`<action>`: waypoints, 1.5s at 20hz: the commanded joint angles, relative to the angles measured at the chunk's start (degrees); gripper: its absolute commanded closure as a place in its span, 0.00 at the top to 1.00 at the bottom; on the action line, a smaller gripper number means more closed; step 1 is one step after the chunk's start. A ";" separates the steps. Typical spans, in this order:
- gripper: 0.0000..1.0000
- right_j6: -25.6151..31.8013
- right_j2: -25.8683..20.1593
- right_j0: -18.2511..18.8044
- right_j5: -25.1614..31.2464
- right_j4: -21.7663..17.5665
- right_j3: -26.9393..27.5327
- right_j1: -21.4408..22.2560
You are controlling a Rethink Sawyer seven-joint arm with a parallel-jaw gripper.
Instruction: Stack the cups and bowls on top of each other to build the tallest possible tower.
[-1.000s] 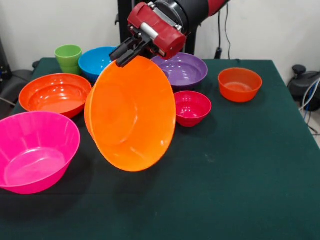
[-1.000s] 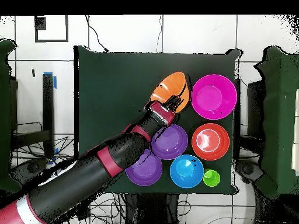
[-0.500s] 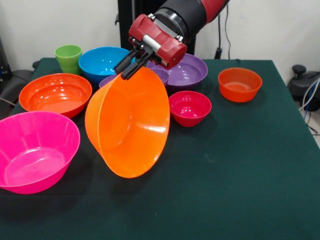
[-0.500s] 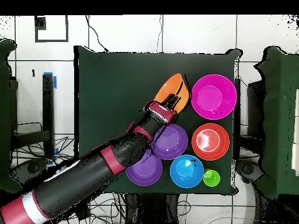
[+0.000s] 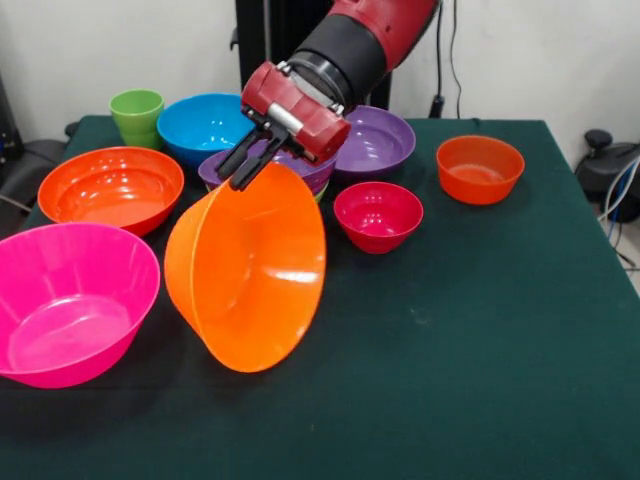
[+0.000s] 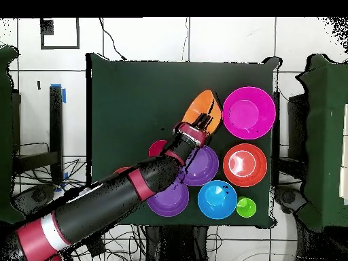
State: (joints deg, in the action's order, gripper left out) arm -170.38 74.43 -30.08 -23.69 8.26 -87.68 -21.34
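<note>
My gripper [image 5: 241,168] is shut on the top rim of the large orange bowl [image 5: 250,270], which hangs tipped on its side with its mouth facing right and its lower edge close to the cloth. In the overhead view the gripper [image 6: 204,123] and the orange bowl [image 6: 201,107] sit just left of the large pink bowl [image 6: 249,113]. The pink bowl [image 5: 70,300] stands at the front left. Behind the gripper, a purple bowl [image 5: 312,172] rests on a partly hidden green bowl. The lime-green cup [image 5: 137,113] stands at the far left.
On the green cloth stand a red-orange bowl [image 5: 110,188], a blue bowl [image 5: 205,122], a second purple bowl [image 5: 372,140], a small magenta bowl [image 5: 378,213] and a small orange bowl [image 5: 480,168]. The arm [image 6: 115,204] crosses the table's left half in the overhead view.
The gripper has carried the orange bowl lower. The purple stack behind it now shows.
</note>
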 commanded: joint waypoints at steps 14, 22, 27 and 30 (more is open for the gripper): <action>0.00 1.15 -4.13 0.76 -1.97 8.92 2.41 -9.33; 0.00 1.37 -3.21 0.48 -1.28 13.09 3.41 -12.29; 0.00 1.42 -3.21 0.76 -1.59 13.74 3.78 -12.85; 0.00 1.33 -3.11 0.82 -1.66 14.00 3.72 -12.94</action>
State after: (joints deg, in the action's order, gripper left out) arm -170.38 78.17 -29.11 -24.92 19.04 -89.84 -31.25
